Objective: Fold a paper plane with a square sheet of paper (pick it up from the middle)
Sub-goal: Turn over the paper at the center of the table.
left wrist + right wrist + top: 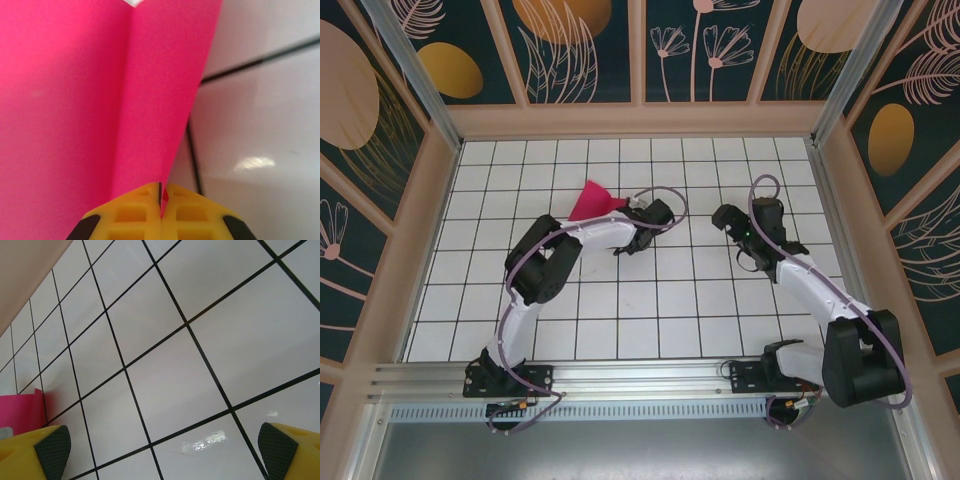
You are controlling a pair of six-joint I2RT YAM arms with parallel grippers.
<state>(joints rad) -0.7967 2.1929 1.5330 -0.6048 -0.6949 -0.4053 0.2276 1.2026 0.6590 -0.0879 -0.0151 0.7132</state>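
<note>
The yellow left fingers (pixel 135 215) are sitting nearest the lens in the left wrist view, pressed together with no gap showing and pinching the lower tip of the square sheet of paper (pixel 75 100), which is fanning out from them toward twelve and ten o'clock with one crease running up its middle. From overhead the sheet (pixel 592 200) is standing as a small pointed pink shape at about eleven o'clock of the table (pixel 670 300) centre; whether its far edge is touching the tiles I cannot tell. The right fingers (pixel 47 452) are hanging spread wide and holding nothing, at roughly three o'clock of the left pair overhead, with a sliver of pink (pixel 20 412) showing at eight o'clock in their own camera. The paper is looking very light, thin and floppy (likely to sag or swing with any quick motion), and it is probably slick against the glossy tiles. A hold along the crease, where the doubled layers are giving some stiffness, is seeming the safest, since loose single edges are liable to buckle or tear.
</note>
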